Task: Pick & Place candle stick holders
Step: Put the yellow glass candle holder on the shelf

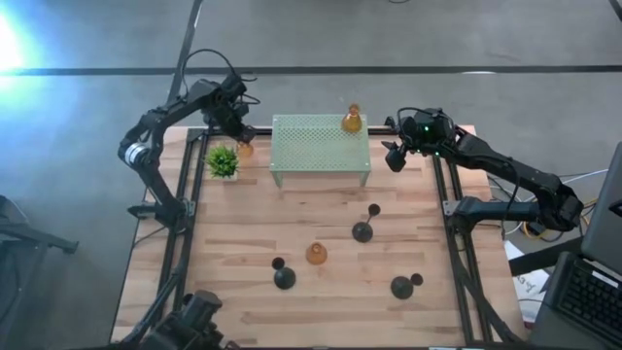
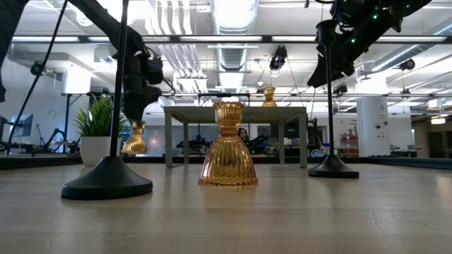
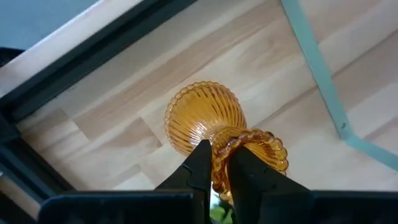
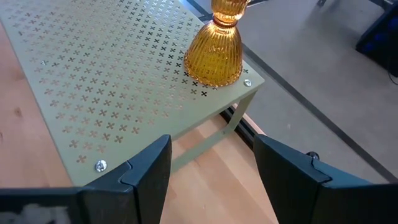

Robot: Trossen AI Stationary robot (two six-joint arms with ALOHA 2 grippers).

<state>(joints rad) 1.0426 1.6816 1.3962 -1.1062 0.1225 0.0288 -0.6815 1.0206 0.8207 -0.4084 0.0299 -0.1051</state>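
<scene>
My left gripper (image 1: pixel 238 133) is shut on an amber holder (image 1: pixel 245 149) between the green plant (image 1: pixel 223 161) and the mint-green stand (image 1: pixel 321 146). A second amber holder (image 4: pixel 214 53) stands on its base on the stand's far right corner. My right gripper (image 4: pixel 211 155) is open and empty beside that corner. A third amber holder (image 1: pixel 316 254) and three black holders (image 1: pixel 364 229) (image 1: pixel 284 277) (image 1: pixel 401 286) stand upright on the wooden table. My left gripper pinches the beaded rim of the amber holder's cup top (image 3: pixel 219 152) between its two fingers (image 3: pixel 200 163), coming from above. The holder hangs below the fingers, base down and slightly tilted. In the low view its base (image 2: pixel 135 148) is at or just above the table; I cannot tell which.
The potted plant (image 2: pixel 97 134) stands close to the held holder. The stand's top (image 4: pixel 112 68) is bare apart from the amber holder. Black frame rails (image 1: pixel 449 209) run along both table sides. A laptop (image 1: pixel 588 292) sits off the right edge.
</scene>
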